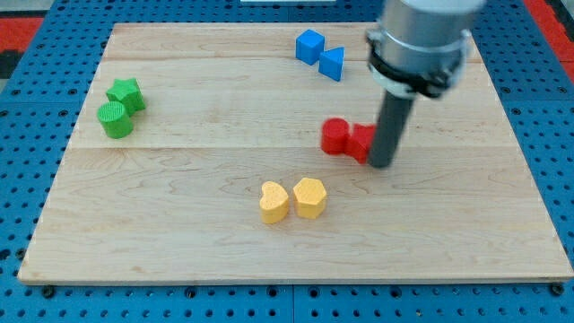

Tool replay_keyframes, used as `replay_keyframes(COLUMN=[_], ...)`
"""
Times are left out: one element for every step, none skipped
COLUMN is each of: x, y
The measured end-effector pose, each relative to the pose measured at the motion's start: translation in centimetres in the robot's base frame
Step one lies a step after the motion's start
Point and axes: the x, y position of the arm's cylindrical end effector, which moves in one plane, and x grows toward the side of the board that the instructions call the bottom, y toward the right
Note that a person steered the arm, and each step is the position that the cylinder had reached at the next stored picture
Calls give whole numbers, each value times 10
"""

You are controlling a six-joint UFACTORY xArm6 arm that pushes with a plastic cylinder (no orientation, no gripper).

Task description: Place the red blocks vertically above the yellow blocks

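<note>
Pale wooden board (179,242) across most of the frame, over a blue perforated base (18,135). Right of centre: dark straight rod hanging from a grey cylindrical arm housing (420,40) at the upper right, my tip (381,164) down on the board and touching the right side of the red pair. No fingers on this rod, so nothing to spread or pinch; just a blunt end pressed against a block. 2 red blocks side by side, touching each other: a rounded red block (335,136) on the left and a second red block (361,143) on the right, shape partly hidden by the rod and hard to tell. Below and left of them, near the lower centre: 2 yellow blocks touching, a yellow heart-shaped block (273,202) on the left and a yellow hexagon-like block (309,197) on the right. Red pair higher in the frame than the yellow pair but offset to the right, not directly above. Upper centre: a blue cube (309,46) just beside a blue triangular block (332,63). Far left: a green star-shaped block (126,93) touching a green cylinder (115,119) below it.
</note>
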Motion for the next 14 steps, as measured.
replay_keyframes(x=[-59,-108,-103,-43,-32,-48,-68,-24,-36,-96,-95,-14,48,53], y=[-59,-81,-77,-77,-115,-166,-165,-164,-134,-128,-122,-95,-5,-2])
